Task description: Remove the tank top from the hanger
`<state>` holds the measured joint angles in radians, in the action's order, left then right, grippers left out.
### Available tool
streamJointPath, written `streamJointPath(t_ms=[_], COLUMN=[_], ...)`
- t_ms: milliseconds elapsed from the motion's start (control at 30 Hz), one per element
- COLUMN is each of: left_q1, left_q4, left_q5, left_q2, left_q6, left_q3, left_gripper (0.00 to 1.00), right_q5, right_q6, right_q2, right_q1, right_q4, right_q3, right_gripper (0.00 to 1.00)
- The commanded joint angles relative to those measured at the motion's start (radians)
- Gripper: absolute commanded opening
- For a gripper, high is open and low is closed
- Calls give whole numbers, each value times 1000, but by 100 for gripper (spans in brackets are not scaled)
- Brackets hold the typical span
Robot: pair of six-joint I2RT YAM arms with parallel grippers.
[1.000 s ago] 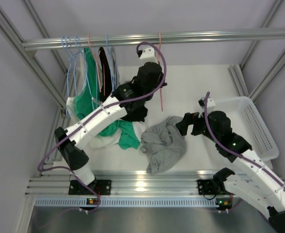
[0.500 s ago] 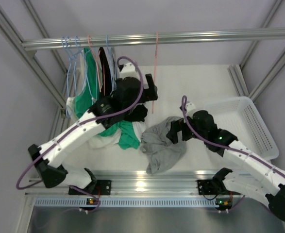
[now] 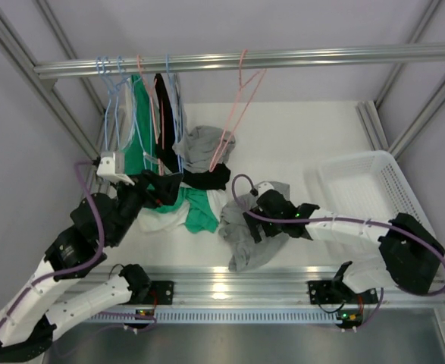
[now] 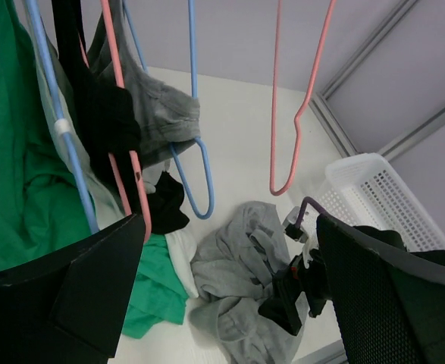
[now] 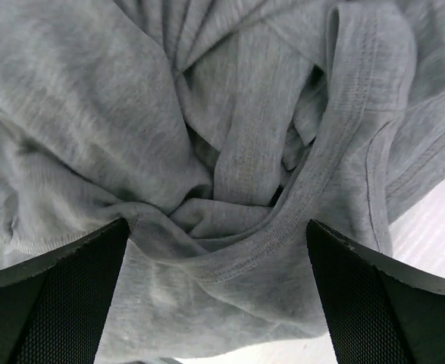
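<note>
The grey tank top [image 3: 254, 227] lies crumpled on the white table, off any hanger. A bare pink hanger [image 3: 237, 114] hangs tilted from the rail, also in the left wrist view as the pink hanger [image 4: 298, 98]. My right gripper [image 3: 248, 221] is low over the tank top, open, with grey fabric [image 5: 230, 174] bunched between its fingers [image 5: 48, 303]; right gripper [image 5: 216, 227]. My left gripper [image 3: 160, 186] is drawn back at the left, open and empty; the left gripper [image 4: 230, 250] looks from above at the tank top [image 4: 237, 273].
Blue and pink hangers [image 3: 116, 83] on the rail's left end carry green, black and grey garments [image 3: 201, 145]. A pile of green, white and black clothes [image 3: 195, 208] lies left of the tank top. A white basket [image 3: 377, 193] stands at the right.
My left gripper opened, let go of the pink hanger and pulled back toward the near left; the hanger now swings free. My right arm moved left and down onto the grey tank top.
</note>
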<state>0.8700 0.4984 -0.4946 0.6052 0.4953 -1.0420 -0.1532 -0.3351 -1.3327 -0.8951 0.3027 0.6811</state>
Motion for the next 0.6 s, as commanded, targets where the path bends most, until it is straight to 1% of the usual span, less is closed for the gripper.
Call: streamJointPath(t_ms=[0,200,267,333,367,467,500,533,567], left_q1=[0,0,0,0,0,0,0,0,0], left_q4=[15,35,35,40,45,57,57,57,58], left_q5=[37,-62,-73,-64,-61,-74,-79,-79,-78], left_q2=[-56,-127,-128,-125,-128,-134,-137,-143,-145], left_q6=[-66,-118,-123,-129,-133,-138,-136,-135,-135], left_q3=[45,95,109,112,112,111,112,117,119], left_gripper=[99,99,99,99,99,99,99,99,99], right_q5=[-80,-118,-128,-149,-161,-227,-276,-295,-311], right_q6=[-74,-154,-176,-186,-199,-200,-200,-200,-193], right_q2=[-78,-253,-266,-251,-235,-143,-116,-55,-21], right_q1=[-36,-22,-19,-19,-18,-11,-10,-10,-4], right_q4=[-70,-66,-66,-65,-63,-28,20,44,65], right_q3=[-11,-9,-11,-15,-24,-26,-19,-14,-11], right_gripper=[99,99,96,75,55,28,7,0,0])
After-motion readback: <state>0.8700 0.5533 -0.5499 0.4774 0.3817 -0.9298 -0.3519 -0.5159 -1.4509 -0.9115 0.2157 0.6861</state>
